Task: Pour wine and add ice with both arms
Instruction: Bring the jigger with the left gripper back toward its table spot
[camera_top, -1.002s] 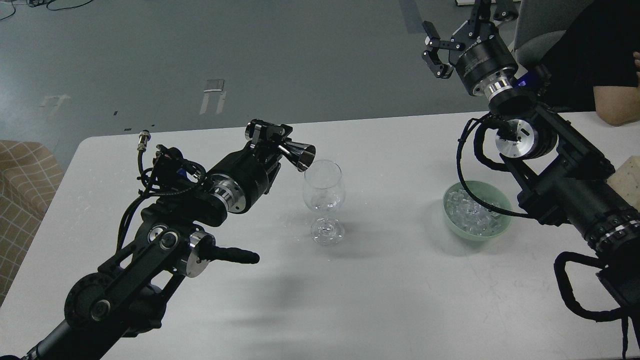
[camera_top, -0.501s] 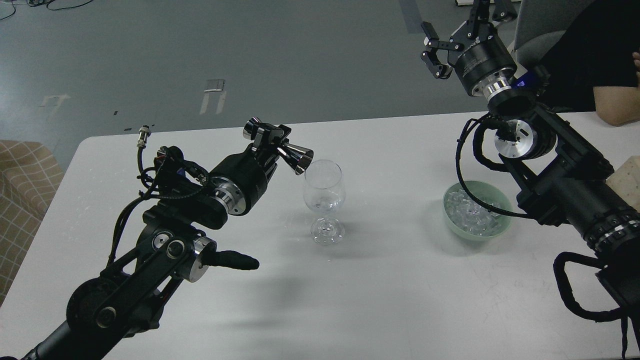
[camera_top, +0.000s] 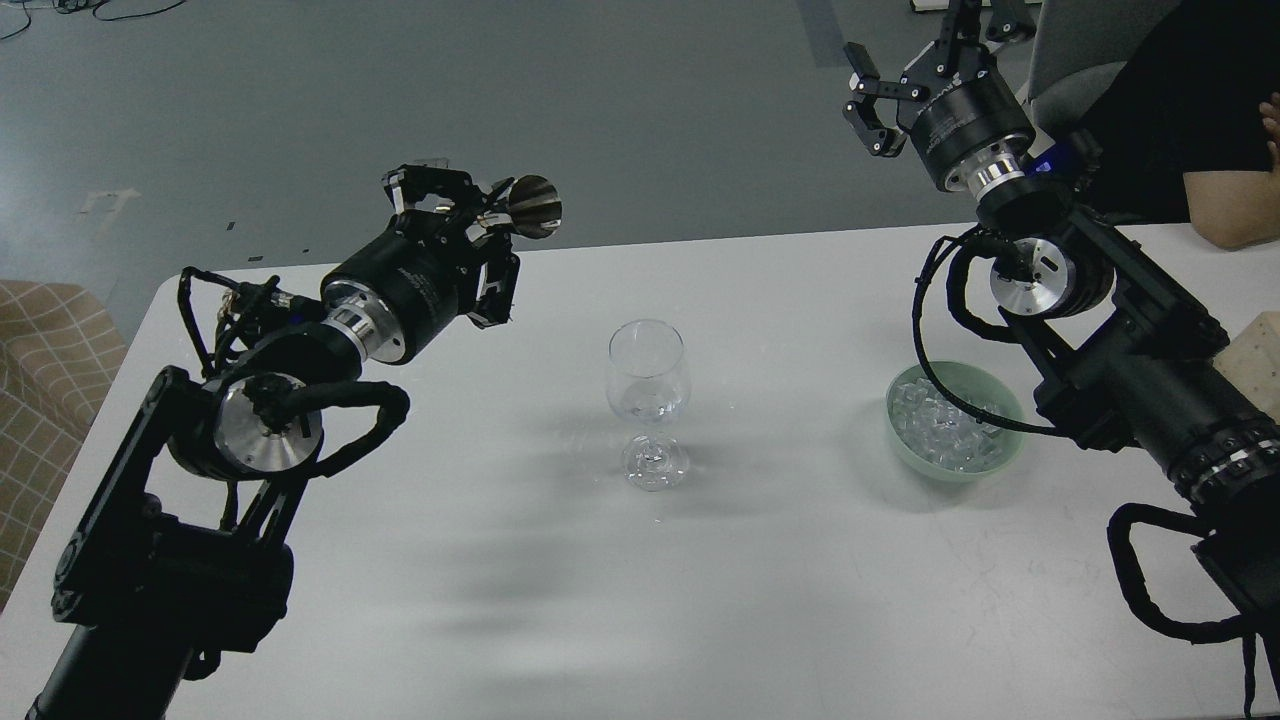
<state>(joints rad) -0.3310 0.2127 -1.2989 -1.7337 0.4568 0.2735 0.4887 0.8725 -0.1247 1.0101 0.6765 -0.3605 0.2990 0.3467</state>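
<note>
A clear stemmed wine glass (camera_top: 648, 400) stands upright in the middle of the white table (camera_top: 760, 600). My left gripper (camera_top: 478, 212) is shut on a shiny metal jigger (camera_top: 530, 207), held up and to the left of the glass, well apart from it. The ice (camera_top: 945, 430) is a heap of clear cubes in a pale green bowl (camera_top: 905, 445) at the right. My right gripper (camera_top: 915, 75) is open and empty, raised high above the table's far edge, behind the bowl.
A person's dark sleeve and forearm (camera_top: 1230, 215) rest at the table's far right corner. A beige checked seat (camera_top: 45, 400) stands beyond the table's left edge. A pale block (camera_top: 1262, 360) lies at the right edge. Grey floor lies beyond the table.
My left arm has swung up and to the left, carrying the jigger away from the rim of the glass. The right arm has hardly moved.
</note>
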